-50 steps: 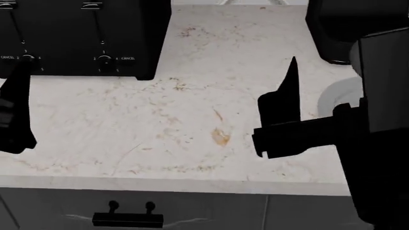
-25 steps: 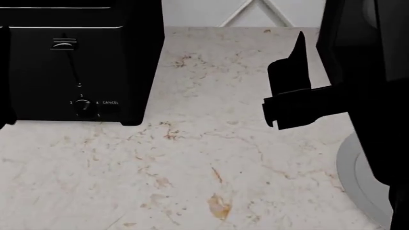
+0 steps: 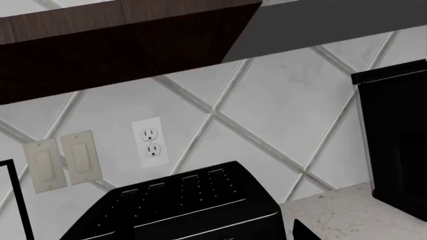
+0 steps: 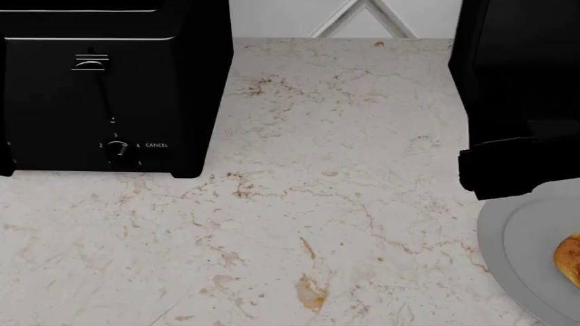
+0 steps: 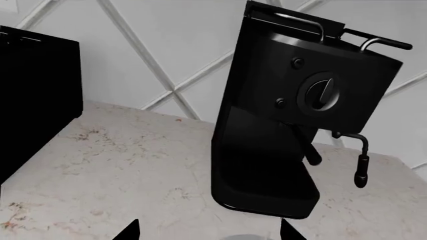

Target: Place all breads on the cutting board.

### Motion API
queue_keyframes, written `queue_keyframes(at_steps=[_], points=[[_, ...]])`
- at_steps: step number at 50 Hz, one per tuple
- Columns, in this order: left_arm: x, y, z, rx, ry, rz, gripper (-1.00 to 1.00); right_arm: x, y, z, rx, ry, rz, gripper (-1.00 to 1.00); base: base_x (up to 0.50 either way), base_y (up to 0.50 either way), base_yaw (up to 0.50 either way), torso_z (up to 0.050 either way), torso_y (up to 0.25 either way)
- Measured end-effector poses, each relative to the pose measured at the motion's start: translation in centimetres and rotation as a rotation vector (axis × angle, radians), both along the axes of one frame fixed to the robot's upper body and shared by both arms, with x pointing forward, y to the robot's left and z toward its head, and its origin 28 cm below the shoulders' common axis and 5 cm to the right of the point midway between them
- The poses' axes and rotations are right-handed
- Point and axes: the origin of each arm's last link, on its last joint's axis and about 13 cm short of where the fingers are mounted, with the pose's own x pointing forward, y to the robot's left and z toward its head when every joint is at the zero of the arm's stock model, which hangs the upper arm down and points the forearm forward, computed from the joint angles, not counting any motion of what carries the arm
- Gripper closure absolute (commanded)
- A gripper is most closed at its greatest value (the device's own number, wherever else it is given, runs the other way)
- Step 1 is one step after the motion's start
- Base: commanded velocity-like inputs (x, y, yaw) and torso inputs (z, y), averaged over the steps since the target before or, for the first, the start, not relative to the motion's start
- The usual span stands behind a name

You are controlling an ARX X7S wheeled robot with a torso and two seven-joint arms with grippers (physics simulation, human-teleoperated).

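— Item, counter (image 4: 299,204): contents?
— Toaster (image 4: 109,88) at far left, against the tiled wall (image 3: 267,110). Coffee machine (image 5: 293,110) at far right. Bare stretch between them.
— Near right?
— Plate (image 4: 526,238) in front of the coffee machine; one bread (image 4: 571,261) on it, at the right edge of view.
— Wall fittings?
— Outlet (image 3: 151,142) and switches (image 3: 61,162), behind the toaster.

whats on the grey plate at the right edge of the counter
One golden-orange bread lies on the grey plate, cut off by the head view's edge. The rest of the plate runs out of frame, so anything else there is unseen.
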Motion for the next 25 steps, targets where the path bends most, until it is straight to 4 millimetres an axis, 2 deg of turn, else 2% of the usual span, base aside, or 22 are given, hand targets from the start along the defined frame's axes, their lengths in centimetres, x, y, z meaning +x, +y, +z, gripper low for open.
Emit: queue_keyframes(at_steps=[15,25], points=[[0.1,-0.1,0.3,0.002,-0.007,-0.006,-1.0,-0.4,-2.8,1.5,-0.015,0.126,-0.074,-1.0,0.0,0.0,0.0,0.0,0.0],[0.4,-0.1,0.3,0.0,-0.008,-0.011,-1.0,0.1,-4.3,1.0,-0.053,0.219,-0.116,-1.0,0.0,0.0,0.0,0.0,0.0]])
